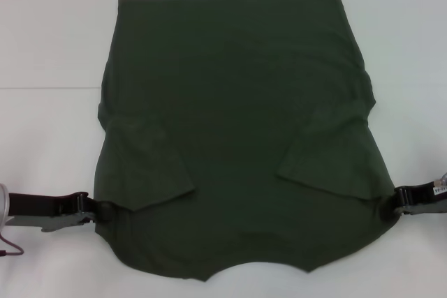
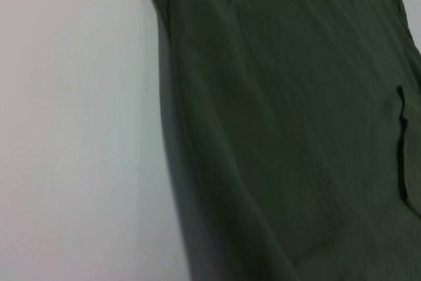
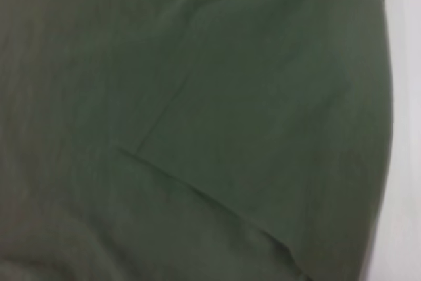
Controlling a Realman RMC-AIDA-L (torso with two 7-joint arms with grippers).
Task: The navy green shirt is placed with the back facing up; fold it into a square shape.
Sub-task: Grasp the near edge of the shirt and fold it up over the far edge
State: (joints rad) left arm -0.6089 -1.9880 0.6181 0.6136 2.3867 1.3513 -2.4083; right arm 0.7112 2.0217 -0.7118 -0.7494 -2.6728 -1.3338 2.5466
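Olive navy green shirt covers white table; both jaws' state unclear.

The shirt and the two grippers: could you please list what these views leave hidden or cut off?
- Left gripper, head view: fingertips hidden at the navy green shirt edge.
- Right gripper, head view: fingertips likewise hidden by cloth.
- Both wrist views: no fingers in frame, only cloth and white table.
- Shirt's underside: unseen in every view.

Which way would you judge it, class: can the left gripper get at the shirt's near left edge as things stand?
Probably yes: the left gripper sits right at the navy green shirt edge, nothing between them.
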